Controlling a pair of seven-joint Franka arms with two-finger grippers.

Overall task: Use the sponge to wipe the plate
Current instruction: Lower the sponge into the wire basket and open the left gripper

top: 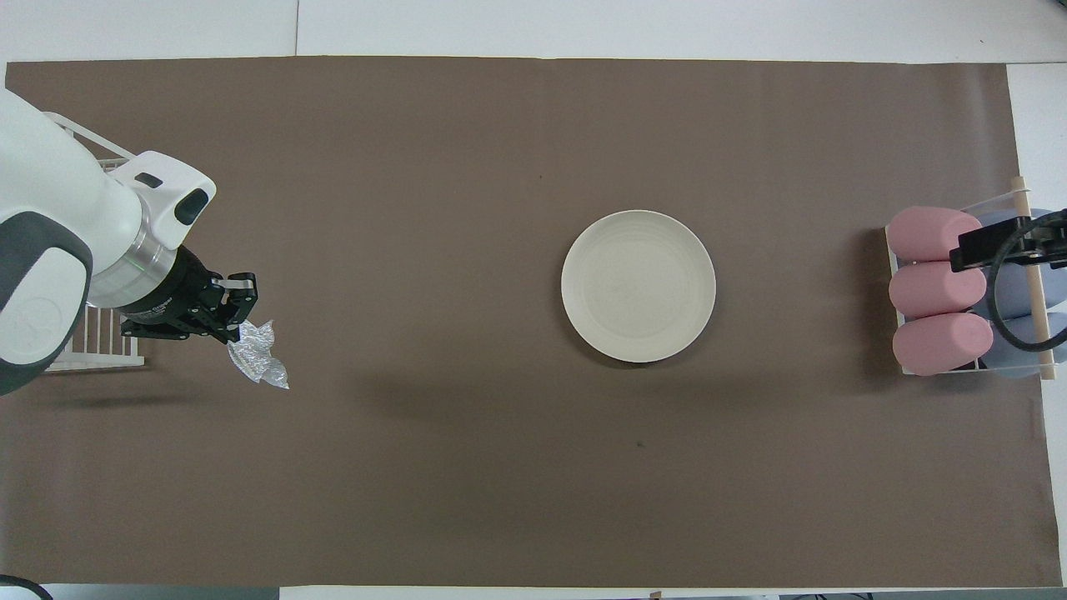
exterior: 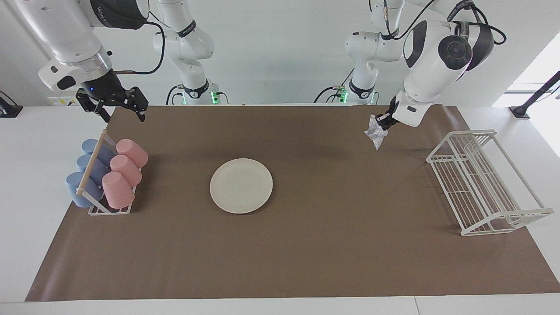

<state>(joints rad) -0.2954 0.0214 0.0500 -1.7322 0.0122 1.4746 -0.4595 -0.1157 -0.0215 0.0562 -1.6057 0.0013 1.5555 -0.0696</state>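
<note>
I had the sponge [exterior: 376, 133] pinched tight in my left gripper [exterior: 385, 123], its fingertips closed on the upper edge so that the crumpled silvery pad hung loose beneath, up in the air over the brown mat [exterior: 306, 245] toward the left arm's end of the table, near the white wire rack [exterior: 481, 183]. The plate [exterior: 241, 185] lay flat on the mat about mid-table, well apart from the sponge, with nothing on it. My right gripper [exterior: 117, 106] waited with its fingers spread wide and holding nothing, raised above the edge of the mat by the rack of pink and blue cups [exterior: 107, 175]. To wipe well from there, I judged I would need to carry the sponge over the plate, lower it until the hanging part pressed flat on the surface, and sweep gently; since nothing held the plate down, too much sideways push could slide it across the mat.
</note>
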